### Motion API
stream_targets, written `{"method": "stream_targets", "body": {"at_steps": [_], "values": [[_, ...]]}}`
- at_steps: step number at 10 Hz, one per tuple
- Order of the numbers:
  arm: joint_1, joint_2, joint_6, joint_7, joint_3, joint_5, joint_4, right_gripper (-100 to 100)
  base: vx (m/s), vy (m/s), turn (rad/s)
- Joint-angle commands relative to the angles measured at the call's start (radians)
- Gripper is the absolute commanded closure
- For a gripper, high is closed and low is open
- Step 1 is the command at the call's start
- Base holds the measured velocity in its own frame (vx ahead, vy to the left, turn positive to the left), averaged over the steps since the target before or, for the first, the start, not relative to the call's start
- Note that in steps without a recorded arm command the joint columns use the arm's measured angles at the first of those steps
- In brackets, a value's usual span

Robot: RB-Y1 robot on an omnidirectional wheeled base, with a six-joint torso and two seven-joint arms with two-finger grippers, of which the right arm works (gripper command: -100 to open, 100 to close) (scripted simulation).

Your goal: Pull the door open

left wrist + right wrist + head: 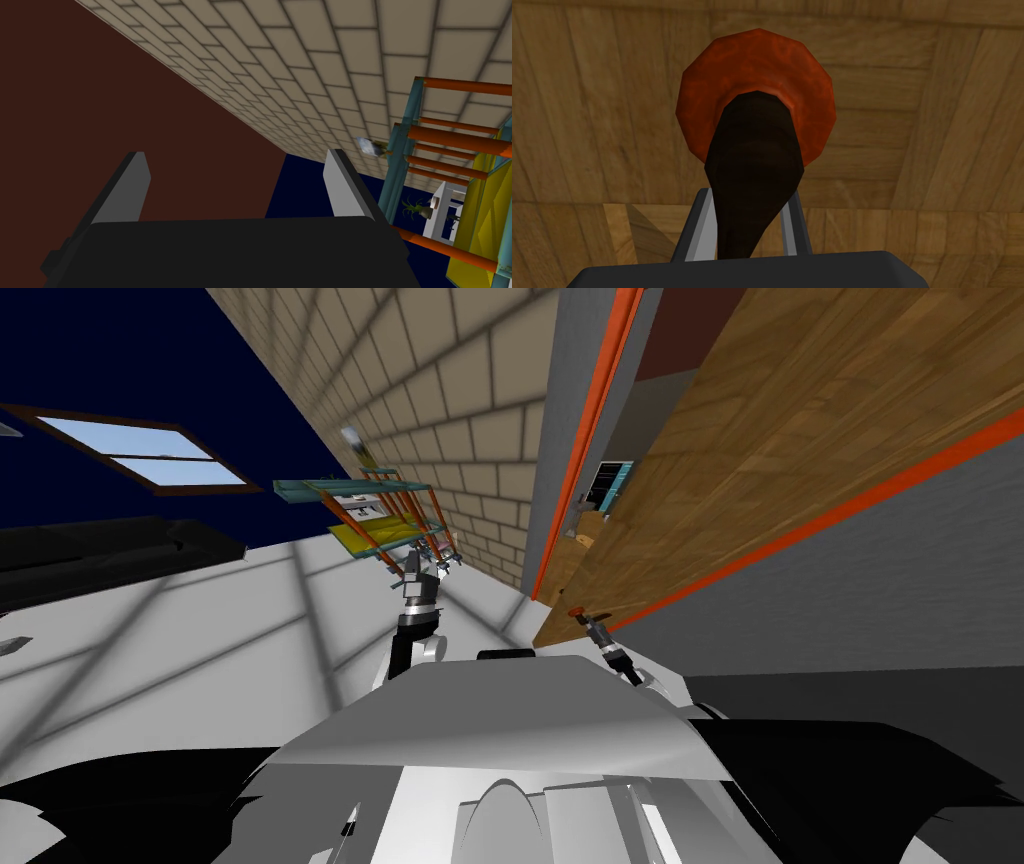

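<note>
The wooden door [780, 438] hangs in an orange frame [590, 438] and stands ajar, with a gap [605, 493] at its edge. Its dark lever handle [752, 150] springs from a round red-orange plate [757, 60] on the wood [937, 125]. My right gripper [748, 196] is shut on this handle, both fingers pressed against its sides. In the head view the right gripper [590, 624] meets the handle [577, 613] at the door's lower edge. My left gripper [423, 564] is raised in front of me, away from the door, and its fingers [135, 185] are open and hold nothing.
A teal and orange shelf rack [385, 513] with yellow panels stands against the brick wall [450, 398], close beside the left gripper [236, 155]. A grey wall [900, 578] runs along my right. A window [140, 453] and a dark low shape [100, 553] lie far left.
</note>
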Motion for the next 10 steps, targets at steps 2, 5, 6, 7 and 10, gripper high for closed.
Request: {"method": "stream_targets", "body": {"at_steps": [2,5,6,7,10], "values": [[-0.022,0.012,0.016,0.007,0.0,0.002,0.012,100,-0.117,-0.04,0.064],[-0.055,0.027,0.039,0.017,-0.001,0.003,0.026,100,-0.147,-0.068,0.096],[-0.07,0.034,0.05,0.022,-0.002,0.003,0.032,100,-0.176,-0.056,0.118],[-0.088,0.042,0.063,0.028,-0.002,0.004,0.039,100,-0.204,-0.061,0.142],[-0.135,0.063,0.096,0.043,-0.005,0.005,0.059,100,-0.172,-0.085,0.106]]}}
